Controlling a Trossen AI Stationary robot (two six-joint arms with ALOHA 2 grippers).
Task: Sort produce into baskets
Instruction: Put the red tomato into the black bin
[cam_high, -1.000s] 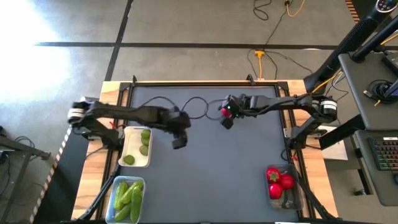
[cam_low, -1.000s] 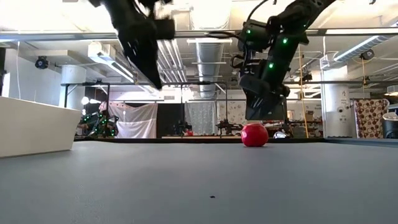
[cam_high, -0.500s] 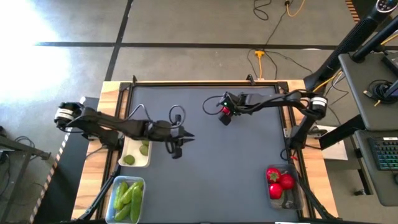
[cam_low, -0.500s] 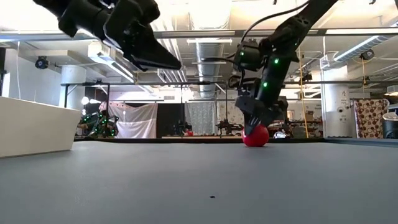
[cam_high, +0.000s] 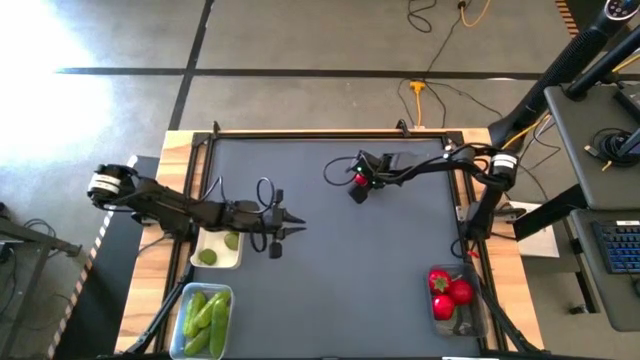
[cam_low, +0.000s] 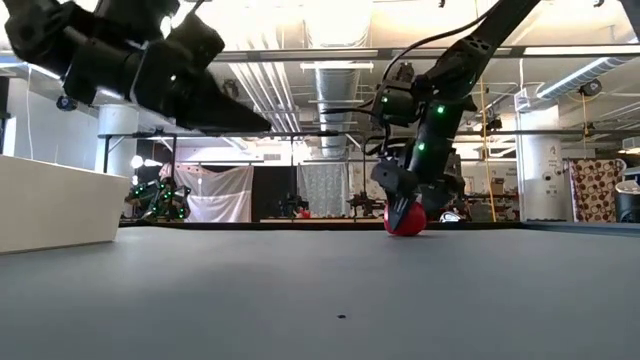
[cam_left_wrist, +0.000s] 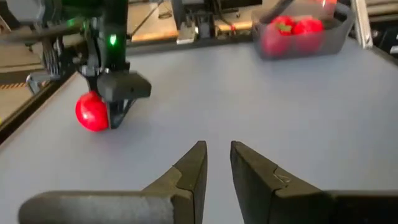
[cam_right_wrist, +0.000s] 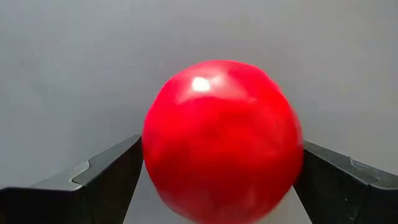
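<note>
Near the tabletop's far edge, right gripper (cam_high: 358, 186) straddles a round glossy red piece (cam_right_wrist: 222, 140), fingers at its widest flanks, contact unclear; likely light, rigid, slick, prone to roll, so grip across the middle; left gripper (cam_left_wrist: 216, 163) narrowly parted, empty.

The right gripper (cam_low: 404, 212) is low over the grey table (cam_low: 320, 290), with its fingers around a red ball (cam_low: 405, 220). The left gripper (cam_low: 262, 124) hangs higher, to the right of the white tray (cam_low: 50, 205).
</note>
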